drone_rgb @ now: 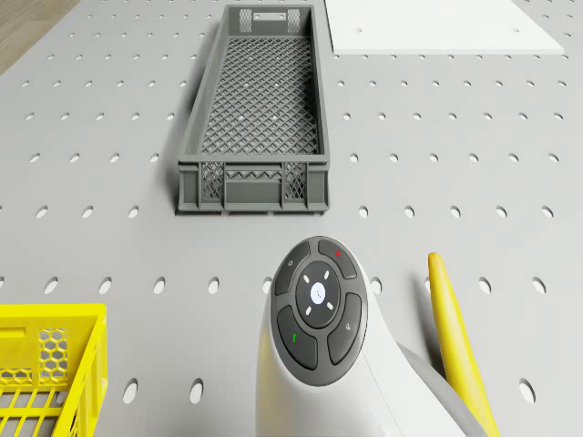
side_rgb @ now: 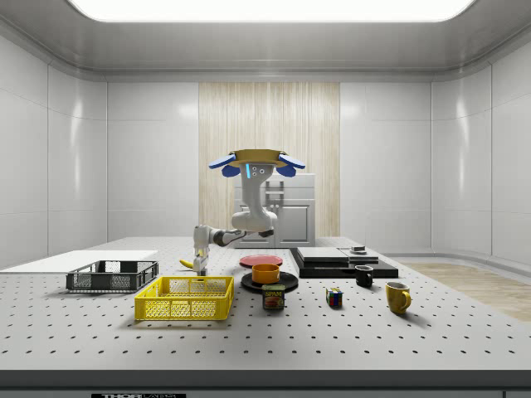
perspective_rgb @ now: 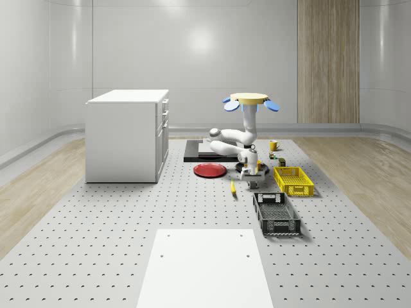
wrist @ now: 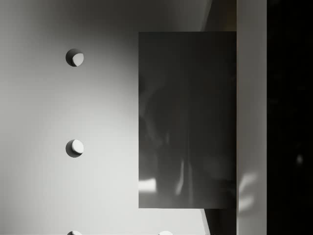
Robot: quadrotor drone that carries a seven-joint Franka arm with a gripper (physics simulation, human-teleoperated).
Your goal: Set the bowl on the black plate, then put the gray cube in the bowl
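An orange bowl [side_rgb: 266, 273] sits on the black plate [side_rgb: 284, 284] in the side view, in front of a red plate [side_rgb: 260, 260]. The drone [perspective_rgb: 250, 99] hovers above the table between the red plate [perspective_rgb: 210, 170] and a yellow crate [perspective_rgb: 293, 180]. Its arm bends down, and the gripper [perspective_rgb: 252, 178] hangs just over the table, to the side view's left of the bowl, gripper [side_rgb: 199, 267] beside a banana. Close under the wrist camera lies a dark gray flat-faced block [wrist: 186, 120], apparently the gray cube, on the perforated table.
A banana [drone_rgb: 460, 346] lies beside the arm. A dark mesh crate [drone_rgb: 255, 109], the yellow crate [drone_rgb: 46, 373] and a white mat [perspective_rgb: 202, 266] lie nearby. A can [side_rgb: 274, 296], a colored cube [side_rgb: 333, 298], two mugs [side_rgb: 397, 296], a black platform [side_rgb: 344, 261] and a white cabinet [perspective_rgb: 128, 135] stand around.
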